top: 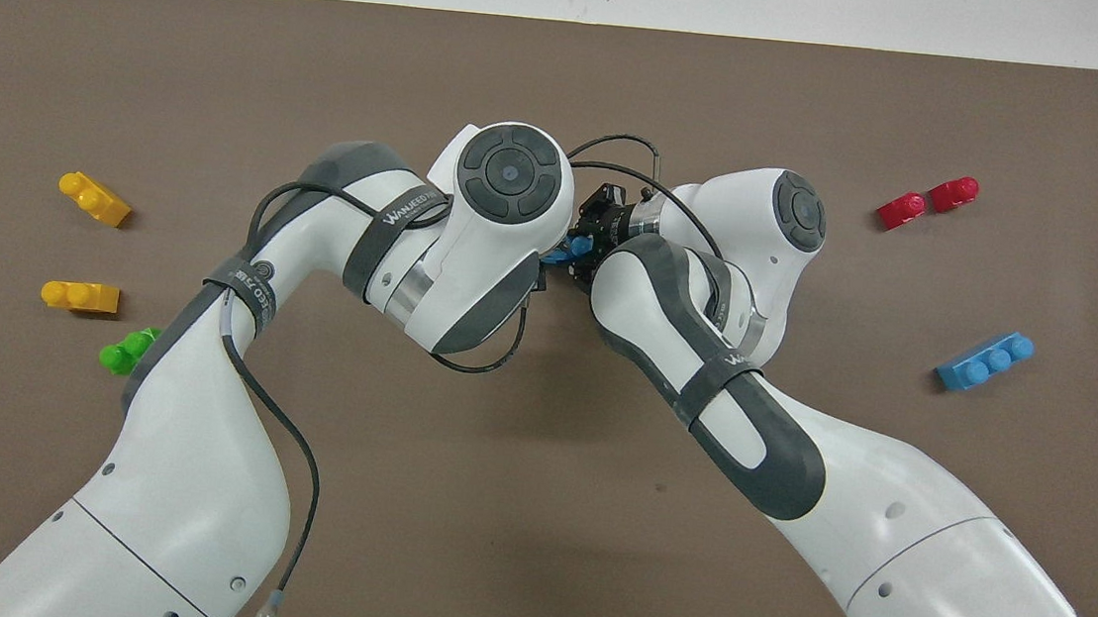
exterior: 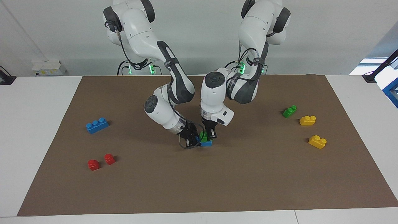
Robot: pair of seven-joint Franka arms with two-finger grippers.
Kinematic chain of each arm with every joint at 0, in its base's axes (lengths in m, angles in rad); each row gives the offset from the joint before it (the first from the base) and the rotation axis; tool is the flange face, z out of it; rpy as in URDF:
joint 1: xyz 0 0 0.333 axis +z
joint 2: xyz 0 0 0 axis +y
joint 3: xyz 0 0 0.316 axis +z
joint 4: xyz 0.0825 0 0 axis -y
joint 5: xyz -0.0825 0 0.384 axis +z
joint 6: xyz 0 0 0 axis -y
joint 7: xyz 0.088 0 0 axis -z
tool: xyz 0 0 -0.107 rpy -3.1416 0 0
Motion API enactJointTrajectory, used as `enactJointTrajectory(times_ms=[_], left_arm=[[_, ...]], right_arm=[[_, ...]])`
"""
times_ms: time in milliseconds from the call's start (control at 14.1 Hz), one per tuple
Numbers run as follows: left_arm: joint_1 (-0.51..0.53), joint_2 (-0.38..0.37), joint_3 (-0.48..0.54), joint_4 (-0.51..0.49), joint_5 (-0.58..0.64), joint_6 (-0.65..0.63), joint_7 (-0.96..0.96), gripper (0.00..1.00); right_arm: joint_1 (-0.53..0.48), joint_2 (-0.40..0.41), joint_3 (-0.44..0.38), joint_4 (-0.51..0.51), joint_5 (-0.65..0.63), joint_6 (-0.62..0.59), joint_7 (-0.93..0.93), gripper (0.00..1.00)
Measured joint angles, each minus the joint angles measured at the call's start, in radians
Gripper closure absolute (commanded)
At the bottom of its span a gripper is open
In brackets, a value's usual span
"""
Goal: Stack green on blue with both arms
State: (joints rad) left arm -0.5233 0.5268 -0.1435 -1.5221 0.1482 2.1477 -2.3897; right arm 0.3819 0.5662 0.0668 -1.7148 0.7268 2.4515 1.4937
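At the worktop's centre, the left gripper [exterior: 211, 134] clamps the green brick [exterior: 203, 136] onto the blue brick [exterior: 206, 143], which the right gripper [exterior: 192, 140] grasps at its 3 o'clock end. If the studs sit misaligned, pressing could tilt the green brick or pop the pair apart on release.

My white table [exterior: 37, 124] carries a brown mat [exterior: 199, 180]. On the mat lie a blue brick [exterior: 97, 125], two red bricks [exterior: 101, 162], a green brick [exterior: 289, 111] and two yellow bricks [exterior: 312, 130].
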Motion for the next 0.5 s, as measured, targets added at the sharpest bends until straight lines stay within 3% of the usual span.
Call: enactJointTrajectory(times_ms=[497], left_arm=[[-0.033, 0.0, 0.022, -0.033, 0.053, 0.047, -0.009, 1.0]], right_arm=[[0.001, -0.001, 0.0, -0.001, 0.0, 0.001, -0.017, 1.0]])
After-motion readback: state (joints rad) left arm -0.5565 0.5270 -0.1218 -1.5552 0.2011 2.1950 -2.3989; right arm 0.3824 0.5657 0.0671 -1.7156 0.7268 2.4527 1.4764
